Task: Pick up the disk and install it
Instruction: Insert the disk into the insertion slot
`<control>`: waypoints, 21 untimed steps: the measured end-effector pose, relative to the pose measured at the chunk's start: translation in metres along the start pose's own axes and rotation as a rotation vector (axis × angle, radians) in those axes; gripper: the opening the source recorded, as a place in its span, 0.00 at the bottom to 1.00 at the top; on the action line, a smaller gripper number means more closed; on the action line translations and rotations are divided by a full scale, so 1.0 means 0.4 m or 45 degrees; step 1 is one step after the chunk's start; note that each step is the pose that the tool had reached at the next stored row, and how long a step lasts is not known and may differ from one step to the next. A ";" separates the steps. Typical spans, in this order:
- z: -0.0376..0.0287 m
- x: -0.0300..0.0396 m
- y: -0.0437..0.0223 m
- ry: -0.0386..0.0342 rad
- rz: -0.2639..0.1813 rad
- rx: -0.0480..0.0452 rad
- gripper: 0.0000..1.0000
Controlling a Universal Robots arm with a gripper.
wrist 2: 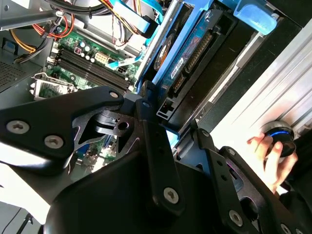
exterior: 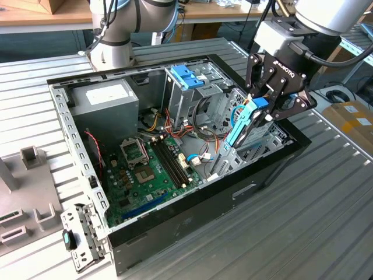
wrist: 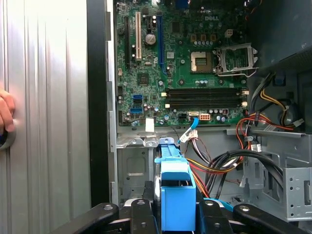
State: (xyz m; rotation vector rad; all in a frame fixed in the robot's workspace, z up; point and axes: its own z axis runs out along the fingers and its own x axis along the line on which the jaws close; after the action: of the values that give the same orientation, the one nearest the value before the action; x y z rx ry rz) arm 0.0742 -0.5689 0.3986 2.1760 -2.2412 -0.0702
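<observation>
Disk point(exterior: 240, 127) tilted, clamped in gripper point(exterior: 263, 108), over computer case point(exterior: 192, 221).

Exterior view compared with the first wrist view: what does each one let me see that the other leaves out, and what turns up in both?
Exterior view: the whole open computer case, the grey power-supply box, the drive cage with its blue handle, and the arm's base. First wrist view: a person's hand outside the case. Both: the green motherboard and the gripper clamped on the disk, held over the case.
</observation>
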 end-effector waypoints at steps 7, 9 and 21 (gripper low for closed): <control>0.000 0.000 0.000 -0.0001 0.000 0.000 0.51; 0.000 0.000 0.000 -0.0001 0.000 0.000 0.51; 0.001 0.000 -0.005 -0.0001 0.000 0.000 0.51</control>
State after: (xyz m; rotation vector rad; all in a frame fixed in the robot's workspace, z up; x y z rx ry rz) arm 0.0761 -0.5689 0.3980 2.1760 -2.2413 -0.0703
